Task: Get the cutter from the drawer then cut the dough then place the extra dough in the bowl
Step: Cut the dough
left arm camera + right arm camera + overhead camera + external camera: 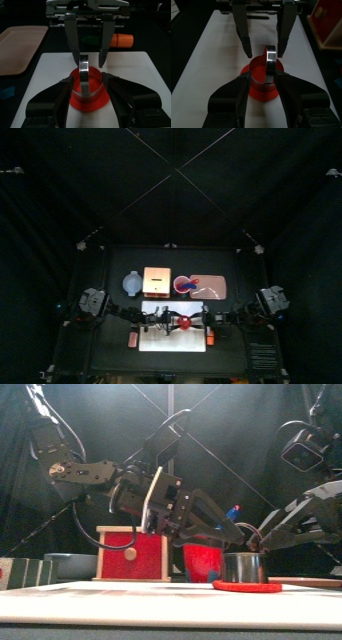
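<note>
Left claw [89, 81] sits low over the front middle of the table [120, 356], its jaws spread to either side of the cutter [245, 568]. Right claw [263, 75] faces it from the other side, jaws spread the same way, so the two pairs of tips come at the cutter from opposite ends. Neither claw pinches anything. The wrist views leave it unclear whether the tips brush the ring's wall or stop just short of it.

The cutter stands upright on the dough [249, 587], a flat red disc that shows as a rim around the ring's base. Its wire handle stands straight up in the gap between the opposing jaws, touching none of them. The dough lies on the board [174, 344], toward the board's back half, with bare white in front of it. An orange toy [122, 40] lies just off the board's edge on the right arm's side.

Behind the board stands a row of things, well apart from the claws. The bowl [130, 283] is at the left, and the box [134, 556], red front facing forward, is just beside it. The tray [218, 288] lies at the right with the cup [201, 562] standing just left of it.
</note>
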Robot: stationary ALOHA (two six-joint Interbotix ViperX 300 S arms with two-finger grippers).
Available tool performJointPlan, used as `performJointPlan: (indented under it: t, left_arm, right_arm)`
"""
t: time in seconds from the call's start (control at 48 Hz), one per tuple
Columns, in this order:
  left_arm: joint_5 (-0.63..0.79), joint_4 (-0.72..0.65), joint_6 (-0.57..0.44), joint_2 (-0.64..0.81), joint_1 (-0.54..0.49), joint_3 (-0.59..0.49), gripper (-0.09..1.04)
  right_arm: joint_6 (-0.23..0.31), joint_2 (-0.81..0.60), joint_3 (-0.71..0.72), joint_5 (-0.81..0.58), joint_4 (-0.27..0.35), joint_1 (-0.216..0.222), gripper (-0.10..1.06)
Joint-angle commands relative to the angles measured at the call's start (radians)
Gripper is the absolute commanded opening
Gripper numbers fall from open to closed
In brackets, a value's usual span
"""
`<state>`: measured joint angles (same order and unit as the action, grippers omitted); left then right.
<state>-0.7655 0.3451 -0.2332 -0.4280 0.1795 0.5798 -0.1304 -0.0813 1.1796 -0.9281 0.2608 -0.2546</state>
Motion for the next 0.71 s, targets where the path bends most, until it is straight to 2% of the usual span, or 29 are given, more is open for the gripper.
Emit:
performJointPlan:
  t: [0.021,0.292,0.708]
  left_arm:
    - [0.002,-0.005,0.000,0.011,-0.005,-0.026,0.85]
    - [0.018,0.011,-0.002,0.011,-0.014,-0.025,0.85]
    - [0.023,0.011,0.000,0.005,-0.017,-0.028,0.85]
  right_arm:
    - [-0.002,0.035,-0.021,0.002,0.005,0.006,0.78]
    - [-0.002,0.035,-0.025,0.005,0.064,0.028,0.78]
    - [-0.009,0.037,-0.029,0.006,0.057,0.028,0.75]
